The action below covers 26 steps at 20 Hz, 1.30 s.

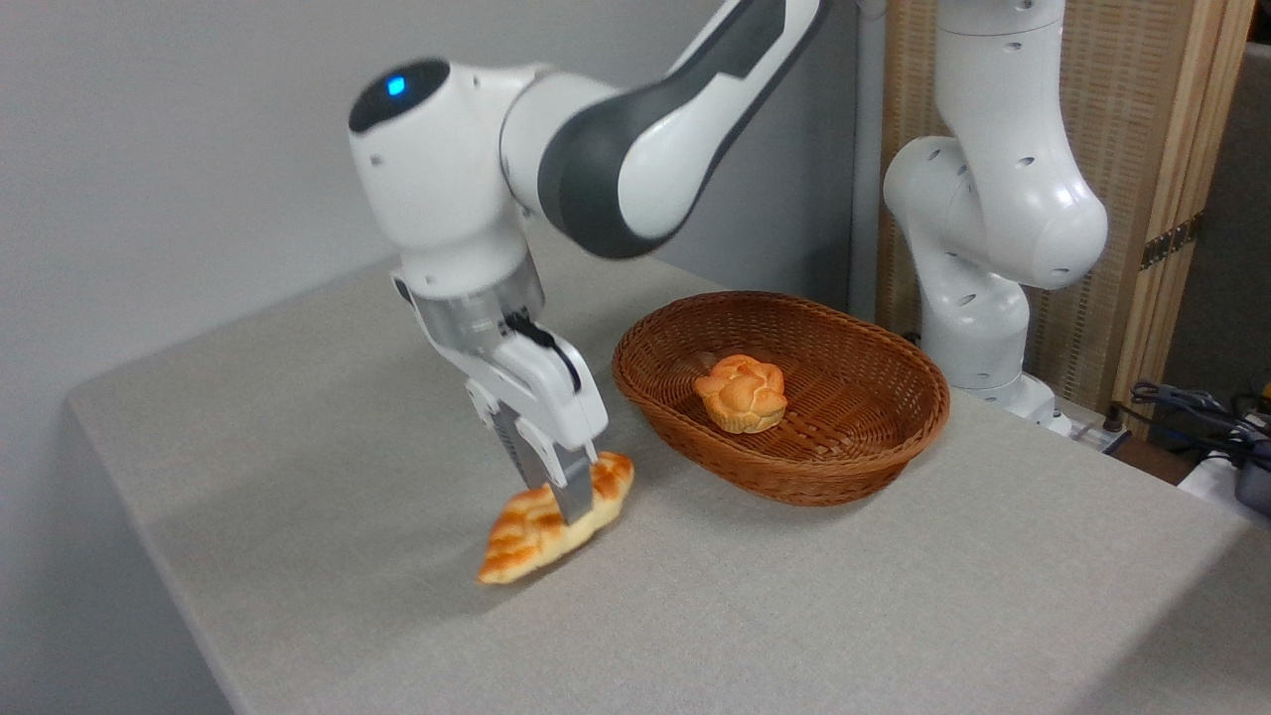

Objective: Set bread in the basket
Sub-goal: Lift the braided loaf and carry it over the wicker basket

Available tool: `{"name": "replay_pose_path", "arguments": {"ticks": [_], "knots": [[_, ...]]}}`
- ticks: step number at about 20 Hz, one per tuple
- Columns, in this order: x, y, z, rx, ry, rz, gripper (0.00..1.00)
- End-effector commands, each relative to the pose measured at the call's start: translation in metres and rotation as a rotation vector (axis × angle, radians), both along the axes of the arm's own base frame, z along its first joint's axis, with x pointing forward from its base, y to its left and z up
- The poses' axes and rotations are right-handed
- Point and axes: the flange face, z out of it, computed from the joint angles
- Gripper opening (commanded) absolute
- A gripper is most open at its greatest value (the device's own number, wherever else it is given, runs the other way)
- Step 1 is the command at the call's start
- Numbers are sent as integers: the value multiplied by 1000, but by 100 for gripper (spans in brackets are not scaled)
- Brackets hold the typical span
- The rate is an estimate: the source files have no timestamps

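No text, label, brand, number or sign can be read anywhere in the view.

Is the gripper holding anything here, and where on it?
The gripper is shut on the bread, gripping it across its middle.

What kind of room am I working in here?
Probably a lab or test room, not a kitchen: a plain cloth-covered table, a robot arm mounted at its edge, loose cables at the right, and fake-looking bread.
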Motion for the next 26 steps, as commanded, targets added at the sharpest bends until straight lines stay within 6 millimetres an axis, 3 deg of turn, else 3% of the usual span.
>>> {"name": "replay_pose_path", "arguments": {"ticks": [1, 6, 10, 19, 21, 22, 26], "knots": [[-3, -2, 49, -17, -95, -1, 45], [-28, -13, 87, -32, -84, -30, 47], [-54, -27, 97, -48, 15, -65, 49], [-101, -44, 72, -27, 328, -127, 63], [-106, -44, 66, -24, 364, -130, 73], [-111, -50, 64, -19, 388, -144, 85], [-124, -64, 57, -1, 459, -184, 97]]}}
